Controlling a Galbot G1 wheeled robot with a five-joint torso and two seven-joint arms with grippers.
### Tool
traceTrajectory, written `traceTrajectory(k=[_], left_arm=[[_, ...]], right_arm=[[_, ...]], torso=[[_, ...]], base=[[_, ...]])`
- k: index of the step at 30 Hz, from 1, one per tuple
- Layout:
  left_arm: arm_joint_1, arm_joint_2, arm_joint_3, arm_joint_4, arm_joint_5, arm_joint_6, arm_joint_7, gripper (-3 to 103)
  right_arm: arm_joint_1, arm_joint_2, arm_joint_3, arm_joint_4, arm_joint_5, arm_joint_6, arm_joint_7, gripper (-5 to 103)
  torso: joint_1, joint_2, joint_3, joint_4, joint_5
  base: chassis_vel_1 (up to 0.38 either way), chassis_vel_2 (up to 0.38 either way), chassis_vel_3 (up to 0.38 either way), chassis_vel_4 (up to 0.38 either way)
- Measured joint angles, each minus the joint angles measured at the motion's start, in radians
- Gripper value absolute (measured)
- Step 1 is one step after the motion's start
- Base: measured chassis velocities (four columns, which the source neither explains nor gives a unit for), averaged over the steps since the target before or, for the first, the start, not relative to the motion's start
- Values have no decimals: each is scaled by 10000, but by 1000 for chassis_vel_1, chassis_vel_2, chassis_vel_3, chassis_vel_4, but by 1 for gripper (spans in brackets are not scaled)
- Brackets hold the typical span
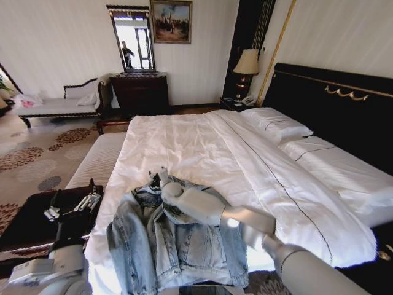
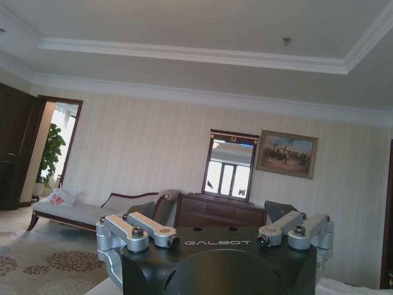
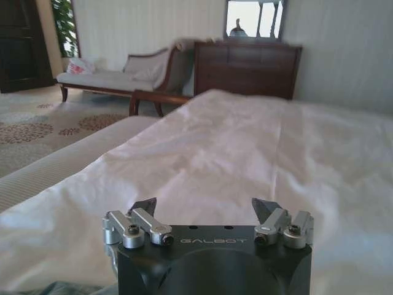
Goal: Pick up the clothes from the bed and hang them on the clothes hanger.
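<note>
The clothes, a faded light blue denim jacket (image 1: 166, 246), lie spread on the near corner of the bed (image 1: 202, 147), collar toward the dresser. My right arm reaches in from the lower right. Its gripper (image 1: 158, 178) sits at the jacket's collar. In the right wrist view that gripper (image 3: 204, 209) is open with nothing between its fingers, white sheet ahead and a strip of denim (image 3: 55, 287) at the edge. My left gripper (image 1: 72, 209) waits open at the lower left, beside the bed; the left wrist view has it (image 2: 209, 214) pointing at the far wall. The clothes hanger is out of view.
A black bench (image 1: 24, 227) stands under my left arm, with a pale ribbed bench (image 1: 95, 160) along the bed's left side. White pillows (image 1: 276, 123) lie against the black headboard (image 1: 331, 104). Farther back are a daybed (image 1: 61, 104), a dark dresser (image 1: 140, 92) and a lamp (image 1: 247, 61).
</note>
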Motion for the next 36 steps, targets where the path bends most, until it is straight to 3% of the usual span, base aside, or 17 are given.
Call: traceTrajectory(k=[2, 3, 5, 6, 8, 9, 13, 14, 17, 24, 27, 36], left_arm=[[-35, 59, -135, -9, -153, 20, -5, 100], [-81, 142, -251, -12, -302, 74, -13, 100], [-101, 169, -276, -12, -340, 102, -43, 100], [-129, 198, -271, -6, -366, 152, -48, 100], [-154, 178, -103, 76, -361, 340, -129, 100], [-154, 178, -103, 76, -361, 340, -129, 100], [-277, 19, 258, 200, -137, 544, -218, 100], [-277, 19, 258, 200, -137, 544, -218, 100], [-360, -14, 407, 11, -132, 774, -230, 100], [-357, -17, 428, -43, -149, 809, -239, 100], [-389, -18, 434, -46, -206, 808, -242, 100], [-464, -4, 565, -50, -209, 833, -241, 100]], right_arm=[[-68, -570, 81, 1128, 959, -457, 610, 95], [-241, -1213, 107, 2253, 1341, -663, 935, 98], [-339, -1540, 125, 2727, 1410, -696, 1002, 98], [-528, -2159, 188, 3622, 1544, -710, 1078, 100], [-876, -3467, 427, 5173, 2046, -679, 1056, 100], [-876, -3467, 427, 5173, 2046, -679, 1056, 100], [-1905, -5781, 1072, 7389, 2776, -294, 370, 100], [-1905, -5781, 1072, 7389, 2776, -294, 370, 100], [-3203, -6924, 1708, 8635, 3254, 81, 268, 100], [-5836, -7851, 3538, 10521, 4518, 119, 1161, 100], [-7286, -8549, 4389, 11460, 4876, -220, 1676, 100], [-7847, -9237, 3674, 11965, 4423, -1221, 2700, 100]], torso=[[-1, 0, -1, 2, 0], [-3, 0, -1, 3, 2], [-5, 1, -1, 1, 1], [-7, 1, -2, 0, 2], [-7, 1, -2, 6, 6], [-7, 1, -2, 6, 6], [-5, 0, -2, -8, 5], [-5, 0, -2, -8, 5], [-6, 1, -2, 0, 9], [-7, 1, -3, 2, 1], [-7, 2, -3, -4, 1], [-2, 0, -2, 1, -1]], base=[[0, 0, 0, 0], [0, 0, 0, 0], [0, 0, 0, 0], [0, 0, 0, 0], [0, 0, 0, 0], [0, 0, 0, 0], [0, 0, 0, 0], [0, 0, 0, 0], [0, 0, 0, 0], [0, 0, 0, 0], [0, 0, 0, 0], [0, 0, 0, 0]])
